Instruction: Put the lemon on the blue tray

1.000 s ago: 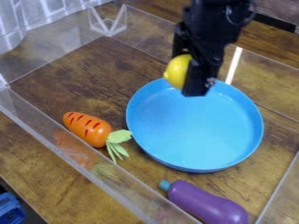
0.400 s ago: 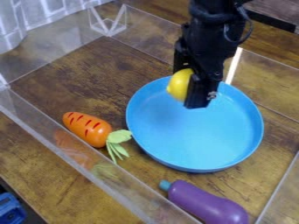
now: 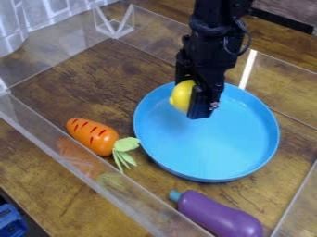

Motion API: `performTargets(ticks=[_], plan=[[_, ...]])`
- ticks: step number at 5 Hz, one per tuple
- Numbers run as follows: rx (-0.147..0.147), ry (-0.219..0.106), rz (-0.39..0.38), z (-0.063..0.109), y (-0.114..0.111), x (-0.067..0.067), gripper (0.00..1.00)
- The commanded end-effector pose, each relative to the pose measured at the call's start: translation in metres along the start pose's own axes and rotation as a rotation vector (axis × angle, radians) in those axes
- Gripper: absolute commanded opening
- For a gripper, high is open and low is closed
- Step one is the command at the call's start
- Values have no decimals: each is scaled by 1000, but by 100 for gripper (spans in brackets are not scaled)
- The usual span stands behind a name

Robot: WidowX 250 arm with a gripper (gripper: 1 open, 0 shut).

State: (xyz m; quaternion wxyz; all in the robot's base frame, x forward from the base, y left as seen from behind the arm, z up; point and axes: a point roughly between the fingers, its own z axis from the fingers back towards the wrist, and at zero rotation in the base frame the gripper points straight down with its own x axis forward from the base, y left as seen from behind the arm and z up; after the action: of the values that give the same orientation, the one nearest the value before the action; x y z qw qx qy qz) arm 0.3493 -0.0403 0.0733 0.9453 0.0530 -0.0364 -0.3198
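Dark wooden boards make up the table (image 3: 74, 88), fenced by a clear plastic wall, and most of its right half is taken by the blue tray (image 3: 235, 139). Over the tray's far-left rim hangs the gripper (image 3: 192, 100), pointing straight down, its jaws clamped on the lemon (image 3: 183, 94), which bulges out on the gripper's left side, its long axis roughly upright. The relation that matters is vertical: the lemon sits directly above the tray's floor just inside the rim, so the tray lies straight below and a little toward the right edge of the table. Compared with a second ago the gripper has sunk and drifted slightly toward the front-left, carrying the lemon from above the rim down close to the blue surface; whether it already touches I cannot tell. An orange carrot (image 3: 92, 135) lies left of the tray and a purple eggplant (image 3: 218, 217) near the front edge, both apart from it.
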Motion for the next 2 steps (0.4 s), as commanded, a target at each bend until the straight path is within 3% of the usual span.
performTargets(ticks=[1, 2], plan=[[18, -46, 10, 19, 4, 9, 0], [15, -52, 5, 24, 1, 16, 0]])
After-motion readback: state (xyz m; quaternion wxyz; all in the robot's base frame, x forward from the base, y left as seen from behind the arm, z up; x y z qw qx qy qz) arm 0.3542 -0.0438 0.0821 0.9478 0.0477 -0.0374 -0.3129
